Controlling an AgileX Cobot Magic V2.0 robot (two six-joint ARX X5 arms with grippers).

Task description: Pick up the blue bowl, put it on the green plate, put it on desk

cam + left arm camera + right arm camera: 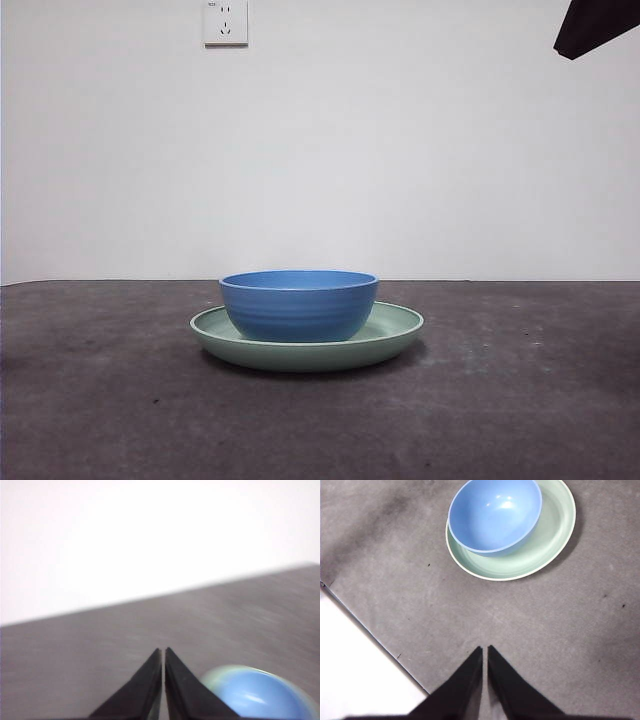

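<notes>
The blue bowl (299,305) sits upright inside the green plate (400,330) on the desk (100,400), a little off the plate's centre. In the right wrist view the bowl (495,514) and plate (555,525) lie well ahead of my right gripper (485,650), which is shut, empty and raised above the desk (545,630). My left gripper (163,652) is shut and empty; the bowl (260,695) shows blurred beside it, with a sliver of plate rim (212,677). One arm shows as a black tip (595,25) at the top right corner of the front view.
A white wall with a socket (225,22) stands behind the desk. The desk's near edge runs close to my right gripper.
</notes>
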